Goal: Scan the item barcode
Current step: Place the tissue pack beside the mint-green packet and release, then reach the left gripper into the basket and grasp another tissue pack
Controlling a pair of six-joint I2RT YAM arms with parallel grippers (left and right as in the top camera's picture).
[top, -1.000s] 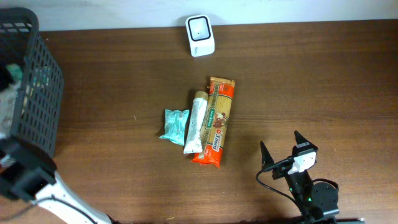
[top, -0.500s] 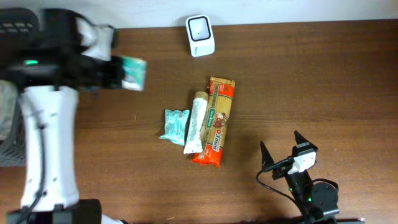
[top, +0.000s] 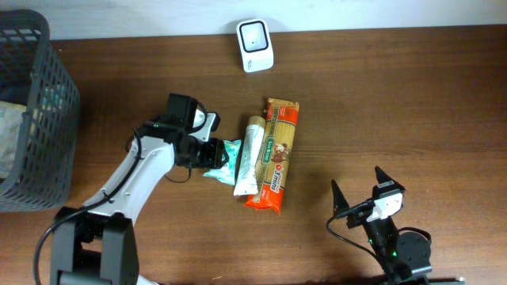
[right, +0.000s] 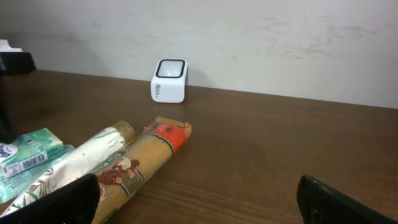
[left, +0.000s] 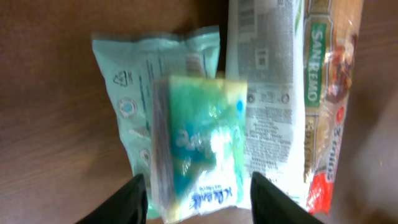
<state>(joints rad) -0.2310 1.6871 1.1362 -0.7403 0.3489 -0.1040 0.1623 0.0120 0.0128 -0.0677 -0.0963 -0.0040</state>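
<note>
Teal tissue pack (left: 199, 146) lay between the left gripper's (left: 199, 196) parted jaws, atop a teal pouch (left: 124, 93) at nine o'clock of the white tube (top: 250, 154), probably for grouping at the barcode scanner's (top: 255, 35) six o'clock; the right gripper (top: 356, 178) stood wide.

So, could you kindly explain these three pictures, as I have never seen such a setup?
It is a robot with two arms at a wooden table, each ending in a two-finger gripper. One picture looks down from above; the other two come from cameras on the wrists. On the table lie a teal packet, a long white pack and a pasta pack, with a white scanner at the far edge and a black basket to the left. A second small teal packet sits between the fingers of the left gripper, over the first; whether they clamp it I cannot tell. The right gripper stands open and empty.
</note>
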